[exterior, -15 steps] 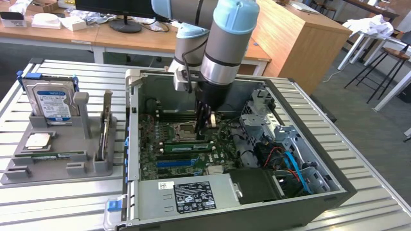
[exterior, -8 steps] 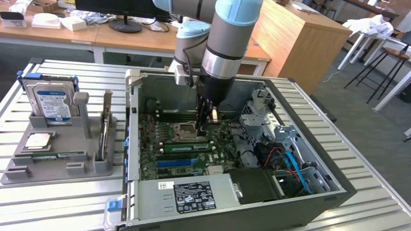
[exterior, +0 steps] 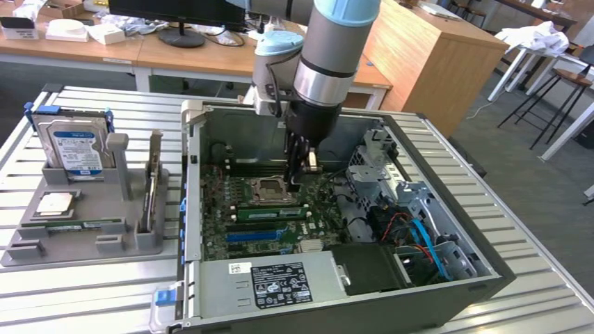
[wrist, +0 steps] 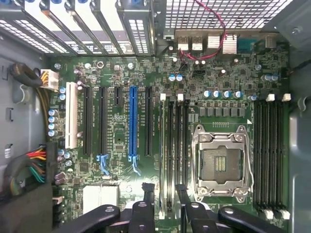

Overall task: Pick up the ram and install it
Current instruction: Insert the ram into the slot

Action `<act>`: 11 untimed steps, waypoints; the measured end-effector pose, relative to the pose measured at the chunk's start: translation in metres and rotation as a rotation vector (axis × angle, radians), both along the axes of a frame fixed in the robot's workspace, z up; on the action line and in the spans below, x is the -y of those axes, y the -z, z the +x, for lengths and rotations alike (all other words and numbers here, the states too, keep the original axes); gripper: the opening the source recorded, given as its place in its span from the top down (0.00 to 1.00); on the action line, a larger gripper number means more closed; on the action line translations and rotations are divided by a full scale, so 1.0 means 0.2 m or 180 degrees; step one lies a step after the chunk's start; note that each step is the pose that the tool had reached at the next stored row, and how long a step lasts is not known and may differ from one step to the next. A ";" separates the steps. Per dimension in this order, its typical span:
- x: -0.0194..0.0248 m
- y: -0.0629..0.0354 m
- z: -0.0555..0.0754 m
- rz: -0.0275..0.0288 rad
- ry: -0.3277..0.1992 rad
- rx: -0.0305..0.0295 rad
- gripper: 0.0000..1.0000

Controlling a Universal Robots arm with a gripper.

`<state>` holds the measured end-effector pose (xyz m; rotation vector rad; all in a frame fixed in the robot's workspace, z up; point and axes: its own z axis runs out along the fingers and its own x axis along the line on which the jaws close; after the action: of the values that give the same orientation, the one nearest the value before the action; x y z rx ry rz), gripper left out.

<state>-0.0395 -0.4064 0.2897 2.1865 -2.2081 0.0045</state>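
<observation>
Work on the task looks far along. One ram [exterior: 269,212] stands on its edge in a slot on the green board. It is just on the near side of the square chip socket [exterior: 269,188]. It looks to be in its place. I cannot tell if it is pushed all the way down or if the clips have snapped shut.

The gripper [exterior: 297,182] hangs inside the computer case [exterior: 371,309], just above the right end of that slot. Its fingers are spread apart and hold nothing. In the wrist view the gripper [wrist: 164,190] has bare slots showing between its black fingertips [wrist: 148,194].

So the picking up seems done, and the putting in seems done or almost done.

A second ram stick [exterior: 72,224] lies flat in the gray tray [exterior: 83,243]. The tray sits on the counter [exterior: 83,299], well apart from the case, on the exterior view's left. The tray also holds a hard drive [exterior: 76,149] and a tall card [exterior: 151,181], both standing up.

Inside the case, things are tight. The socket is just beside the slot on the far side, and a long blue slot [wrist: 132,121] is on the near side. Blue and red wires [exterior: 422,233] are bunched to the right, apart from the ram. Nothing lies across the slot.
</observation>
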 end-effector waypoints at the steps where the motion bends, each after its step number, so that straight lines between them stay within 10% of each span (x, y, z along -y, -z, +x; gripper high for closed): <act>1: 0.000 -0.008 0.00 0.0000 0.0000 0.0000 0.69; 11: 0.000 -0.084 0.00 0.0000 0.0005 0.0000 0.69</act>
<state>-0.0395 -0.4064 0.3064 2.1849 -2.2096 0.0044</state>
